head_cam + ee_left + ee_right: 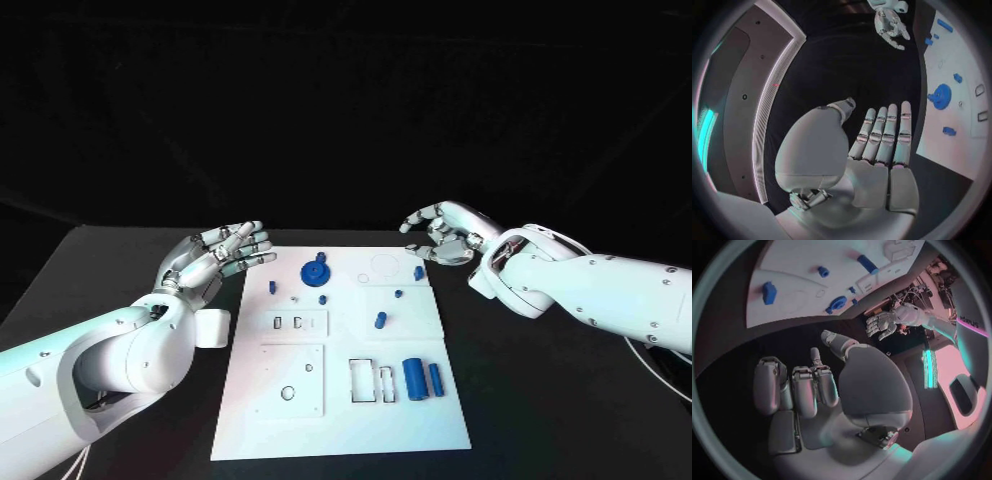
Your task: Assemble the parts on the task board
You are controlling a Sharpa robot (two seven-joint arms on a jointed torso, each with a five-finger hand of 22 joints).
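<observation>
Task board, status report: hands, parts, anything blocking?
Left hand open, off the board's left edge. Right hand curled shut, empty, beyond the far right corner. Blue parts loose on task board. Nothing blocking.

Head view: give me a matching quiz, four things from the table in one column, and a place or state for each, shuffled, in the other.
Things
1. left hand
2. right hand
3. blue round part
4. two blue cylinders

Places or states
A. side by side at the near right of the task board
B. fingers curled in, holding nothing
C. at the far end of the board, left of its middle
D. fingers straight and apart, beside the board's far left corner

Pairs: 1-D, 2-B, 3-C, 4-A
</observation>
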